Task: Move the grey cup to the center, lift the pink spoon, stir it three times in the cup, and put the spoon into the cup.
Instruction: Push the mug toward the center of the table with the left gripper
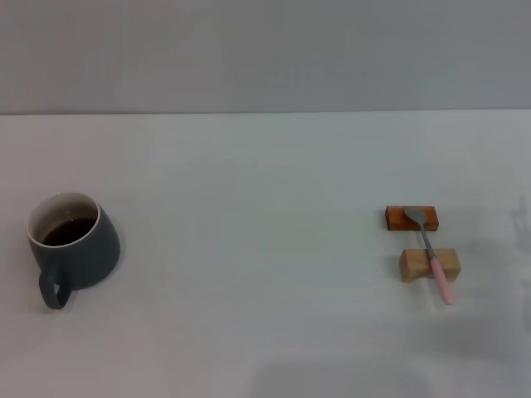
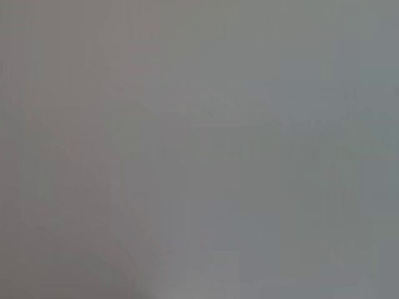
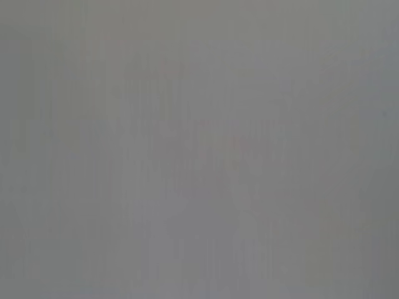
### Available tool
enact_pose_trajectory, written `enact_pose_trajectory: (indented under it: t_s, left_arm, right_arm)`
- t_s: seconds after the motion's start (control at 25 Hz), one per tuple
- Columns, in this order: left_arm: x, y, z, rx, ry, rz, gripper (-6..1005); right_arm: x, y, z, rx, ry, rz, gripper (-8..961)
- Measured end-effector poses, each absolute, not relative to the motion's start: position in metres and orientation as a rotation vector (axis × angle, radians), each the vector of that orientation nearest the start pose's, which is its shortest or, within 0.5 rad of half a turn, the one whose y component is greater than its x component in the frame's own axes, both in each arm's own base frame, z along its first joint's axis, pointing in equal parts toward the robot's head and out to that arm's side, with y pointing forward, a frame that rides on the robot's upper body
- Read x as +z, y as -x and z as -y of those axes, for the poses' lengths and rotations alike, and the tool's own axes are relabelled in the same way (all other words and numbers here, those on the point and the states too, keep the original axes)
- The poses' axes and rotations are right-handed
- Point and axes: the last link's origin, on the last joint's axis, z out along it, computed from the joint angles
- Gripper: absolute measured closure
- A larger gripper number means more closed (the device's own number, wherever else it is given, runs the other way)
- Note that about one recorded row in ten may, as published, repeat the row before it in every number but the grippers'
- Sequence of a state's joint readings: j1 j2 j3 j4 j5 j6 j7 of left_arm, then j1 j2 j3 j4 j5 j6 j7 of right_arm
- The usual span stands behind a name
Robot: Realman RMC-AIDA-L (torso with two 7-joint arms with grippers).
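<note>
The grey cup (image 1: 73, 245) stands upright at the left of the white table in the head view, its loop handle turned toward the near edge and a dark liquid inside. On the right lies the pink spoon (image 1: 431, 253), its silver bowl resting on an orange-brown block (image 1: 396, 218) and its pink handle across a pale wooden block (image 1: 417, 264), the handle end pointing toward me. Neither gripper shows in the head view. Both wrist views hold only a plain grey surface, with no fingers and no objects.
The white table (image 1: 265, 249) runs back to a grey wall. Between the cup and the two blocks lies a wide stretch of bare tabletop.
</note>
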State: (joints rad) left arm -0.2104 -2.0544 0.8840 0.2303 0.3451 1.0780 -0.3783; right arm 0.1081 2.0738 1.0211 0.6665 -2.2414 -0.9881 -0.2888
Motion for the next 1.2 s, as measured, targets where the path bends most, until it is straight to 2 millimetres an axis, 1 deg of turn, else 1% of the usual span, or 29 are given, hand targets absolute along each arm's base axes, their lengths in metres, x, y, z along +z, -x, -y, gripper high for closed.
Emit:
enact_pose_trajectory:
  t_s: [0.32, 0.68, 1.04, 1.2]
  left_arm:
    - [0.079, 0.436, -0.261, -0.544, 1.206, 0.731, 147]
    - [0.074, 0.432, -0.265, -0.550, 1.226, 0.732, 146]
    - [0.063, 0.432, -0.264, -0.545, 1.239, 0.765, 305]
    - [0.061, 0.433, -0.264, -0.543, 1.241, 0.772, 498]
  right_arm:
    - [-0.012, -0.328, -0.285, 0.561, 1.380, -0.601, 321]
    - [-0.013, -0.324, -0.287, 0.573, 1.386, -0.595, 321]
    - [-0.013, -0.319, -0.292, 0.587, 1.391, -0.584, 322]
    - [-0.012, -0.316, -0.293, 0.600, 1.390, -0.582, 322]
